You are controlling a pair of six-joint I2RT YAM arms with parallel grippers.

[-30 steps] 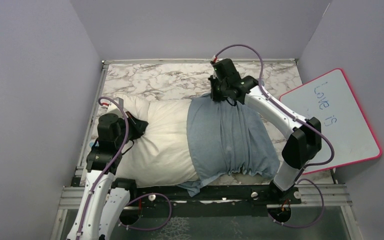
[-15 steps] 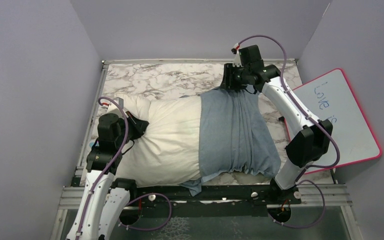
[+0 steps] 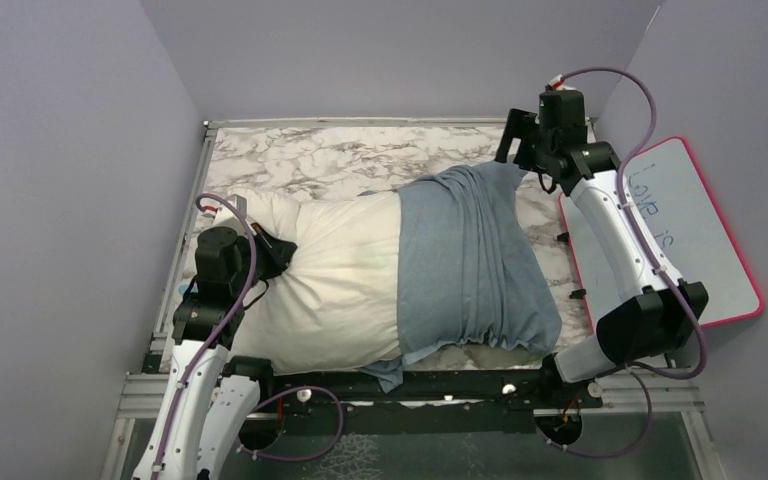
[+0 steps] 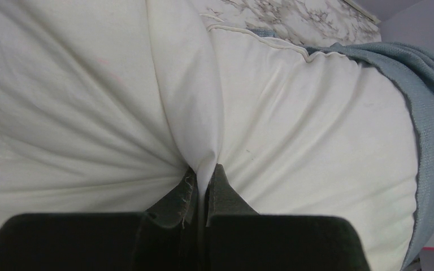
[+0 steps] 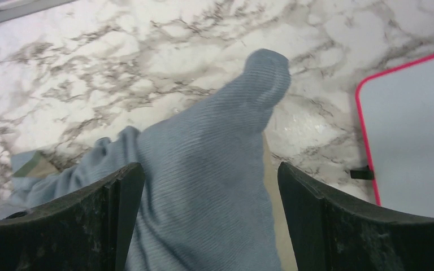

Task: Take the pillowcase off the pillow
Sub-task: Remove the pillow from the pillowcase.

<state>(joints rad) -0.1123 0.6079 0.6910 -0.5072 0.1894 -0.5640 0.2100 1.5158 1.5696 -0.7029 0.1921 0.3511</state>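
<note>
The white pillow (image 3: pixel 330 285) lies across the marble table, its left half bare. The grey-blue pillowcase (image 3: pixel 470 260) covers its right half, with a peaked corner at the far right. My left gripper (image 3: pixel 282 250) is at the pillow's left end. In the left wrist view it (image 4: pixel 205 176) is shut on a pinched fold of the pillow (image 4: pixel 90 84), and the pillowcase's hem (image 4: pixel 424 96) shows at the right. My right gripper (image 3: pixel 516 140) hovers just above the far corner. In the right wrist view it (image 5: pixel 208 167) stands wide open, and the pillowcase corner (image 5: pixel 243 113) lies free between its fingers.
A pink-rimmed whiteboard (image 3: pixel 700 230) leans at the table's right side, close to my right arm, and shows in the right wrist view too (image 5: pixel 418 130). Bare marble tabletop (image 3: pixel 310 160) lies behind the pillow. Grey walls close in on the left, back and right.
My right gripper has opened and let go of the pillowcase's far edge, then moved right and back. The pillowcase slid right along the pillow. The left gripper has not moved.
</note>
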